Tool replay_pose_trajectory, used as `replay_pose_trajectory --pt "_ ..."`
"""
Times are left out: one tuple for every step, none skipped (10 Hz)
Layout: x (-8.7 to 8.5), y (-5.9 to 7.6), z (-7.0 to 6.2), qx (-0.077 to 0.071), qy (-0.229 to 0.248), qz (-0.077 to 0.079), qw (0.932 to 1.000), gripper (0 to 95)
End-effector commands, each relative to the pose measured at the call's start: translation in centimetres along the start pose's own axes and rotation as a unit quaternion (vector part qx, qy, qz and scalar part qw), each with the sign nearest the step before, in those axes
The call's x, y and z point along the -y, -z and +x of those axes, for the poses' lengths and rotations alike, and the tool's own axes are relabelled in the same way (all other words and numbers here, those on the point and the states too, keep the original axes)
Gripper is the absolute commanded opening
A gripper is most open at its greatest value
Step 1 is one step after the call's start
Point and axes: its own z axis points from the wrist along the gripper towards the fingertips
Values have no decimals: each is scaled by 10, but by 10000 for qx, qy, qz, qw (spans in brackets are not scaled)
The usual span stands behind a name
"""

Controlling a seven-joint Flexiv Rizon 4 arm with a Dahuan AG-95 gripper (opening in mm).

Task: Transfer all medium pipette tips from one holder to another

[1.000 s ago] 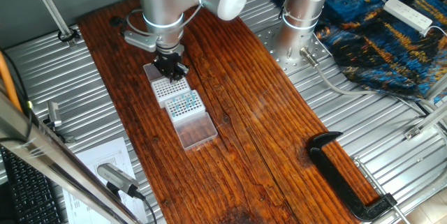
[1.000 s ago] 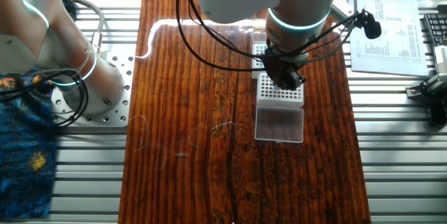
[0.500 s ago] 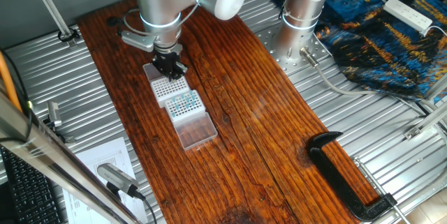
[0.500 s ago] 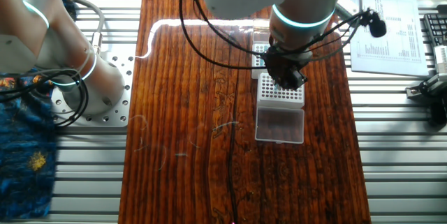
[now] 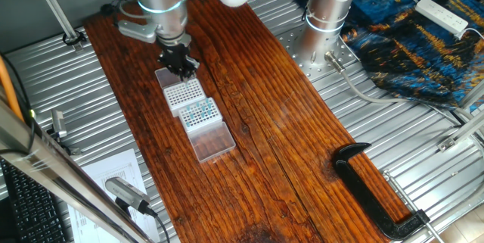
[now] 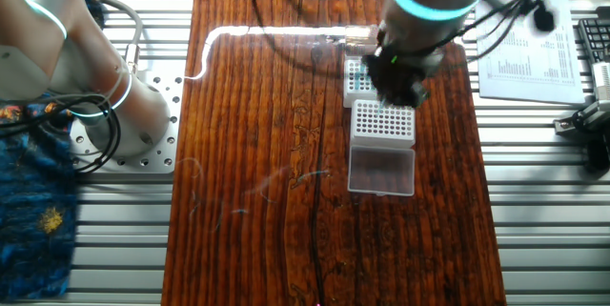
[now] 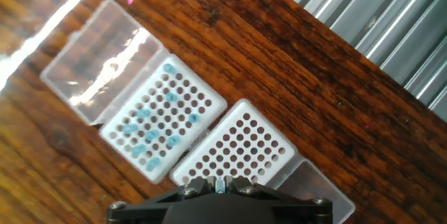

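Since a second ago our gripper (image 5: pixel 180 63) has drawn away from the two white holders straight up. Its fingers pinch narrowly on one medium pipette tip (image 7: pixel 221 184), seen in the hand view. We see the other medium pipette tips (image 7: pixel 155 128) standing scattered in the lidded holder (image 7: pixel 162 125), beside the empty holder (image 7: pixel 237 148).

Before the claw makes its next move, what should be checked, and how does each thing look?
1. Empty tray, holes free: ok.
2. Clear lids folded open: ok.
3. Claw above the trays, not touching: ok.
4. Tip held: a blue speck shows between the fingers; firm grip cannot tell.
5. Blue tips all moved: not ok, several sit in the other tray.
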Motion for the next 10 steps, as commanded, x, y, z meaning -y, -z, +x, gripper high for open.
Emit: replay_pose_trajectory --pt "-16 17 -18 -12 -86 -7 10000 0" --pt "-27 23 -31 1 -233 -19 9997 0" --pt "-41 24 -45 13 -393 -31 9992 0" --pt "-56 19 -58 21 -557 -32 9984 0" --pt "-62 14 -65 17 -628 -28 9980 0" --pt "-67 11 -69 21 -663 -39 9978 0" --pt "-73 7 -73 8 -669 -34 9978 0" --pt "-72 4 -73 8 -614 -28 9981 0" --pt "-68 2 -71 22 -550 -25 9985 0" --pt "-64 3 -68 29 -546 -31 9985 0"
